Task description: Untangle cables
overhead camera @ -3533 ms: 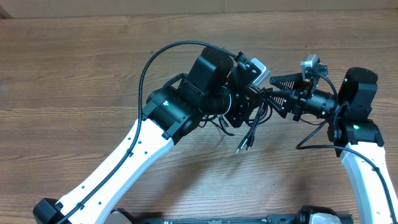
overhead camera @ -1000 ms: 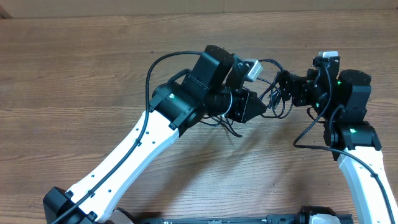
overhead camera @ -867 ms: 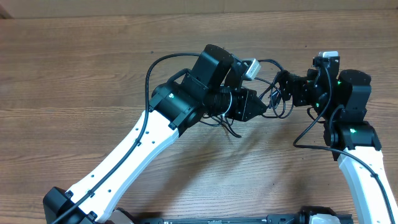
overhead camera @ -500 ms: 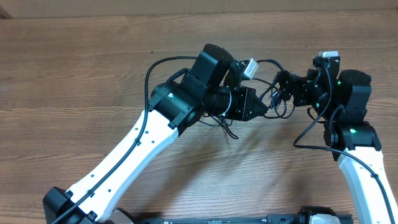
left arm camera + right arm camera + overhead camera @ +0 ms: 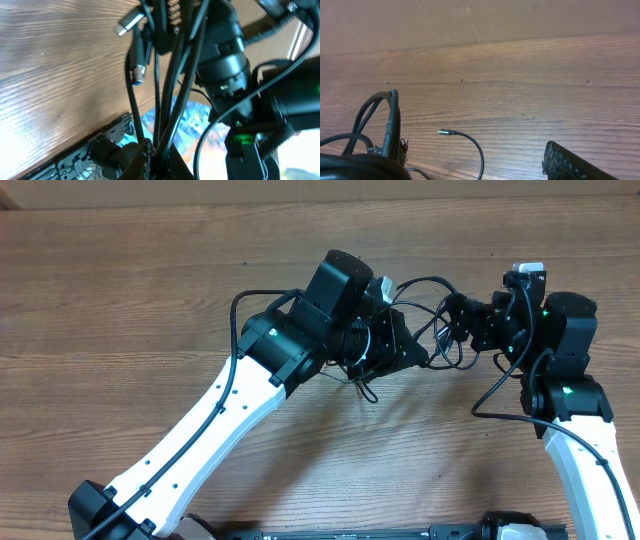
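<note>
several thin black cables point(image 5: 437, 340) hang bunched just above the desk point(image 5: 120, 300), clamped tight in the left tool point(image 5: 418, 355). the right tool point(image 5: 450, 320) stands wide apart beside them. a careless pull could cinch them tighter or snag a plug point(image 5: 129, 21).

Thin black cables point(image 5: 445, 340) hang bunched in tangled loops above the wooden table point(image 5: 120, 300), several strands drawn taut together. Two plug ends point(image 5: 131, 20) dangle free, and another metal-tipped end point(image 5: 445, 132) curls loose.
</note>
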Robot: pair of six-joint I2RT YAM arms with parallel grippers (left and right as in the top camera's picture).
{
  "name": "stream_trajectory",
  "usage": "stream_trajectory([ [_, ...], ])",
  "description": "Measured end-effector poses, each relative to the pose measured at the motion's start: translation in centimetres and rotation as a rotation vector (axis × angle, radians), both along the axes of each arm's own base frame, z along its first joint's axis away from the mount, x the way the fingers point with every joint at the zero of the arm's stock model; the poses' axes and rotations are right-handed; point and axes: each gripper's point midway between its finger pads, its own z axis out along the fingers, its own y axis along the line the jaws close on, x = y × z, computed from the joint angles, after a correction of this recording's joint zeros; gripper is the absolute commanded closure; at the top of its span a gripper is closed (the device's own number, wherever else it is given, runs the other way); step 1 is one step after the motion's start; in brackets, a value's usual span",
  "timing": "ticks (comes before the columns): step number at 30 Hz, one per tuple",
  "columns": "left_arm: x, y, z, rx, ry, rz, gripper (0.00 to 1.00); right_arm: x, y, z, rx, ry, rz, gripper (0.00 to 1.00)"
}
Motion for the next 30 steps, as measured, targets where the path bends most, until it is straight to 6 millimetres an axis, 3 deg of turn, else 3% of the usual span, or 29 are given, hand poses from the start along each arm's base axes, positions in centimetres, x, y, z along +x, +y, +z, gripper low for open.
stream_trajectory([
  [6,-0.6,-0.9,-0.1,0.011,0.064,0.053,0.96,-0.4,-0.5,-1.4,0.086,0.090,-0.086,0.21],
  [10,-4.1,-2.2,0.7,-0.005,0.119,-0.019,0.96,0.5,-5.9,-2.9,0.044,0.118,-0.346,0.17],
  [13,-4.7,-2.7,1.8,-0.053,0.115,-0.058,0.96,0.6,-7.0,-3.0,0.028,0.117,-0.405,0.15],
  [18,-2.8,-1.6,1.4,-0.036,0.104,0.005,0.96,0.9,-5.3,-2.7,0.063,0.107,-0.311,0.14],
  [21,-1.5,-0.9,1.4,-0.032,0.084,0.036,0.96,0.8,-4.8,-2.8,0.071,0.112,-0.280,0.07],
  [24,-0.6,-0.3,1.3,-0.029,0.057,0.049,0.96,0.5,-4.5,-3.1,0.073,0.130,-0.269,0.07],
  [30,3.0,2.5,1.3,-0.013,-0.122,0.049,0.96,-0.3,-4.3,-4.2,0.077,0.187,-0.262,0.02],
])
